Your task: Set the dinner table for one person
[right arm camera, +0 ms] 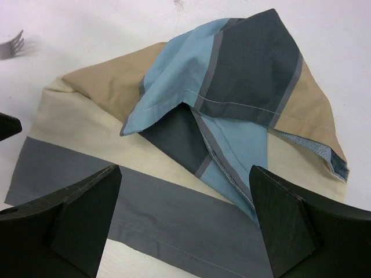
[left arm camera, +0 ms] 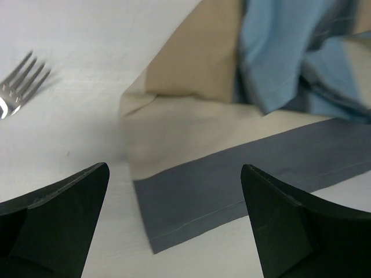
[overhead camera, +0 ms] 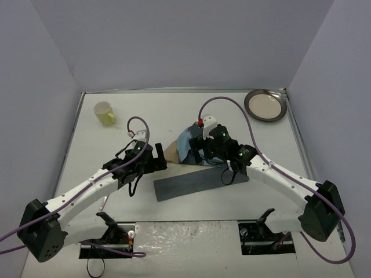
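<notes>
The dinner table (overhead camera: 168, 110) is a white top walled by lavender panels. A striped blue, beige and grey cloth placemat (overhead camera: 194, 180) lies crumpled at its middle, its blue part folded over on itself (right arm camera: 232, 87). My left gripper (overhead camera: 157, 157) is open and empty, hovering low over the placemat's left corner (left arm camera: 174, 191). My right gripper (overhead camera: 201, 153) is open and empty above the bunched blue folds, with the grey stripe (right arm camera: 185, 214) between its fingers. A fork (left arm camera: 20, 84) lies on the table left of the placemat; it also shows in the right wrist view (right arm camera: 11, 46).
A yellow-green mug (overhead camera: 105, 113) stands at the back left. A round metal-rimmed plate (overhead camera: 265, 105) sits at the back right corner. Wall panels close in the left, back and right sides.
</notes>
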{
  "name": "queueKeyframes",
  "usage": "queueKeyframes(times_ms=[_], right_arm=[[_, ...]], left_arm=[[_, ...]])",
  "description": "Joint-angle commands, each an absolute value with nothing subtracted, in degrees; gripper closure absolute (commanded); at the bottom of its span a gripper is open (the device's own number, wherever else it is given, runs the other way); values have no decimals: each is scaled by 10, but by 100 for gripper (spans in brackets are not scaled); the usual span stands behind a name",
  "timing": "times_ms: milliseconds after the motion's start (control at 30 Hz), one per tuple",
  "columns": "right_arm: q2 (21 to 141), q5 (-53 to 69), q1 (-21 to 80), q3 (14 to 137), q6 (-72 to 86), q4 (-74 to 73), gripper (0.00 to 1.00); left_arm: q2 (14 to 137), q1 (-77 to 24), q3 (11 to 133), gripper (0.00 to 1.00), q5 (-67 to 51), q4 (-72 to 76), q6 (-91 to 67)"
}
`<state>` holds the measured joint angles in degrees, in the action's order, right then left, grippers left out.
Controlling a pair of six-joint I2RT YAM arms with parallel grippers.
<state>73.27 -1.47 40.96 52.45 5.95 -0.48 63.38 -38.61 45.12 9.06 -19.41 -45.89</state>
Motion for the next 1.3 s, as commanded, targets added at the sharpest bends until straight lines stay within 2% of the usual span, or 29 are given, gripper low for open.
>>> queueKeyframes(times_ms=[0, 133, 300, 500, 833, 1033, 1133, 1233, 1267], right_arm=[[773, -57, 434, 570, 26, 56, 13], [800, -62, 450, 579, 21, 71, 13], [832, -57, 465, 591, 16, 82, 19], [885, -58, 479, 606, 18, 102, 20], [952, -125, 492, 631, 63, 105, 29], [995, -135, 492, 641, 84, 109, 39], [1007, -138, 491, 646, 86, 115, 48], [1019, -147, 486, 654, 86, 119, 61], [1019, -149, 484, 655, 87, 119, 72]], left_arm=[[620, -388, 407, 7, 103, -211, -537], [639, -388, 392, 9, 110, -222, -544], [665, -388, 380, 15, 89, -199, -544], [714, -388, 383, 20, 70, -175, -535], [782, -388, 404, 26, 69, -184, -541], [817, -387, 416, 42, 69, -193, -542], [827, -387, 422, 52, 72, -199, -542], [837, -387, 430, 67, 80, -207, -536], [841, -387, 431, 71, 86, -212, -535]])
